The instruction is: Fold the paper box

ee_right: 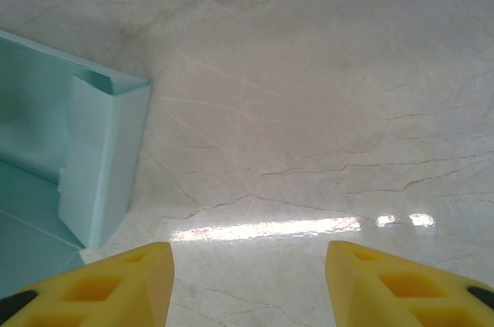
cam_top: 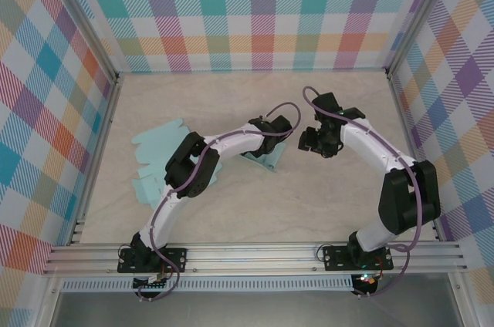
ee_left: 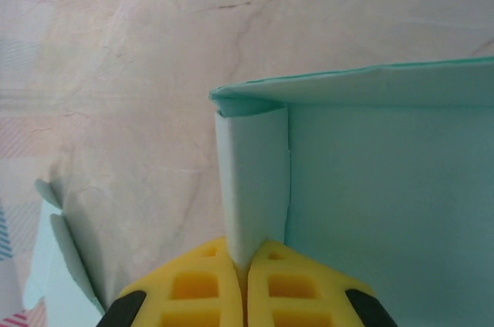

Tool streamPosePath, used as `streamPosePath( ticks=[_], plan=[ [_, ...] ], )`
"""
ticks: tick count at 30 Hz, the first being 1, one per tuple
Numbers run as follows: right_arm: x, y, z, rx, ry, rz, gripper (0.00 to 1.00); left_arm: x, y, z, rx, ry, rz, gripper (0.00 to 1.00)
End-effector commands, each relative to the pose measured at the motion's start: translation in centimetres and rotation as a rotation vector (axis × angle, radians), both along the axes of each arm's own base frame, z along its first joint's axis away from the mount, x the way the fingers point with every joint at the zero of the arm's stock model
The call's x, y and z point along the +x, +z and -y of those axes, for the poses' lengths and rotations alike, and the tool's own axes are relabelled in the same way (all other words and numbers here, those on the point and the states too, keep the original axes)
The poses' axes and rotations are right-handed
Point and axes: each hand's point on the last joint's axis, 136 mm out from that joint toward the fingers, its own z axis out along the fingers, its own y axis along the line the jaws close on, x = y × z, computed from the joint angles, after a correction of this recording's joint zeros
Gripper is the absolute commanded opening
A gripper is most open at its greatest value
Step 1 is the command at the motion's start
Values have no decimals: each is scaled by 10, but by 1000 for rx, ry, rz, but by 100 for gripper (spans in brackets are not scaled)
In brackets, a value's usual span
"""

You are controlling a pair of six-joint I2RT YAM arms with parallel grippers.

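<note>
Flat teal paper blanks [cam_top: 154, 161]: laid on table [cam_top: 231, 211], left side, partly hidden by L arm. Paper box [cam_top: 266, 159]: mid-table, part-folded, corner flap pinched by left gripper [ee_left: 243, 265], jaws shut tight. Right gripper [ee_right: 248, 269]: just right of box, jaws approx. half open, nothing gripped.

I have the left arm [cam_top: 202, 159] stretched from its base at the table's [cam_top: 231, 211] near edge toward the middle, elbow bent low. The left gripper [ee_left: 245, 265] has its yellow fingers [ee_left: 197, 284] pressed together on a thin flap of the paper box [ee_left: 386, 188]. My right arm [cam_top: 382, 161] arcs up from the near right and curls inward. The right gripper [ee_right: 249, 261] points downward, its fingers standing apart, clear of the box.
</note>
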Motion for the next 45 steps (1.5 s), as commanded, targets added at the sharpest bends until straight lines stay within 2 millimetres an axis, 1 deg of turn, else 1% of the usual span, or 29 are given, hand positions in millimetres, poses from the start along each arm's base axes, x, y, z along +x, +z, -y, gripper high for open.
streamPosePath(
  ticks=[1, 3, 5, 9, 14, 17, 20, 24, 28, 32, 36, 40, 45],
  plan=[
    [-5, -2, -11, 73, -21, -5, 57, -18, -22, -3, -4, 31, -109, 8],
    [-3, -4, -14, 92, -27, -3, 57, -20, -17, -2, -26, 51, -103, 21],
    [-1, -5, -13, 83, -33, 1, 58, -19, -9, -1, -50, 64, -89, 28],
    [-1, -5, -10, 65, -33, 2, 63, -14, 17, 5, -123, 82, -47, 44],
    [-2, -7, -15, 92, -33, -2, 63, -8, 55, 17, -250, 104, 7, 63],
    [-3, -9, -21, 111, -25, -2, 64, -5, 70, 22, -308, 114, 31, 70],
    [-3, -11, -29, 131, -15, -5, 64, -2, 76, 23, -332, 126, 34, 72],
    [0, -17, -42, 146, 6, -19, 65, -1, 86, 18, -336, 146, 59, 74],
    [4, -23, -58, 140, 33, -29, 68, 0, 104, 7, -338, 161, 112, 75],
    [9, -37, -67, 130, 40, -54, 69, 1, 125, -8, -343, 178, 167, 76],
    [15, -42, -78, 137, 54, -58, 68, -2, 140, -21, -354, 188, 205, 76],
    [19, -42, -86, 142, 72, -57, 66, -5, 148, -30, -357, 196, 229, 76],
    [22, -55, -83, 96, 68, -86, 58, -8, 154, -41, -335, 208, 257, 76]
  ],
)
